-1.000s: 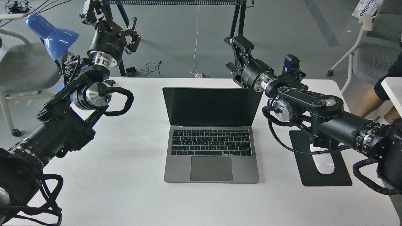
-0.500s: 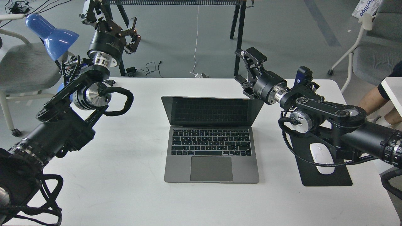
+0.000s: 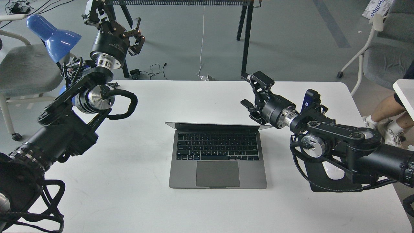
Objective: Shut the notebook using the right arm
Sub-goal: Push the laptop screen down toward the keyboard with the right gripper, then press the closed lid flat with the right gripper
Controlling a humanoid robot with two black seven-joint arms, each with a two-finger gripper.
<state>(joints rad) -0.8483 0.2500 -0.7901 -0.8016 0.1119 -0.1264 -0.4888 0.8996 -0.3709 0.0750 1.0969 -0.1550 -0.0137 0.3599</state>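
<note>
The notebook is a grey laptop (image 3: 217,171) in the middle of the white table (image 3: 129,194), keyboard toward me. Its lid (image 3: 216,124) is near upright, tipped a little forward, and shows almost edge-on. My right gripper (image 3: 254,94) is open, jaws spread, right behind the lid's right top corner and against it or nearly so; whether it touches I cannot tell. My left gripper (image 3: 114,24) is open and empty, held high beyond the table's far left corner, well away from the laptop.
A black mouse pad (image 3: 336,186) with a white mouse (image 3: 333,170) lies under my right forearm. A blue desk lamp (image 3: 53,35) stands at the far left. Chairs stand on both sides; a person's legs (image 3: 388,119) are at the right edge.
My right gripper has come forward and down behind the lid. The lid has swung from tilted back to near upright, tipped a little forward. My left arm has not moved.
</note>
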